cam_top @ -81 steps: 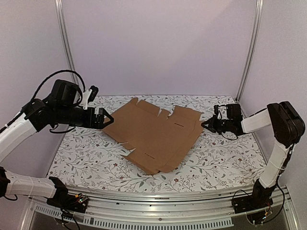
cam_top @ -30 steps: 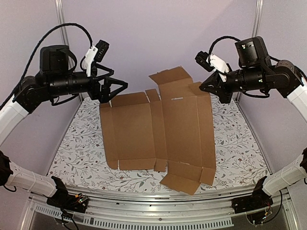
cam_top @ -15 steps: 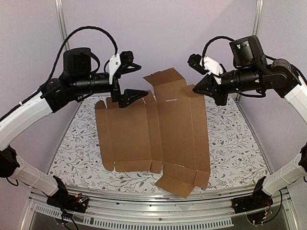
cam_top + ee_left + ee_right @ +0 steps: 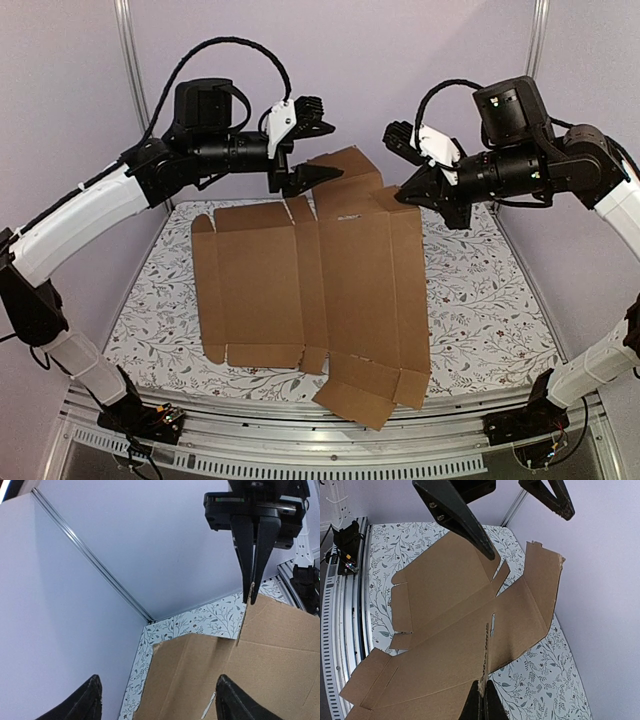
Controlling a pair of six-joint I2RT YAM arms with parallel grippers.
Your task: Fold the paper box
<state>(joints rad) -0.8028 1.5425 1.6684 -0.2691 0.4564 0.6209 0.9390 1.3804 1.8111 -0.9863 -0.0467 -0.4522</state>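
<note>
Paper box (image 4: 300, 290) pinched by raised right hand (image 4: 404, 193); left hand (image 4: 333, 148) gapes.

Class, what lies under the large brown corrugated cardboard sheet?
Only the floral-patterned table cover shows around the brown corrugated cardboard sheet, whose far edge the right end effector grips. Whatever lies directly beneath the sheet is covered and cannot be seen.

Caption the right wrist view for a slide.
Right gripper pinches an edge of the unfolded paper box; left gripper open nearby.

Floral tablecloth (image 4: 480, 300); lilac walls (image 4: 350, 70)
</note>
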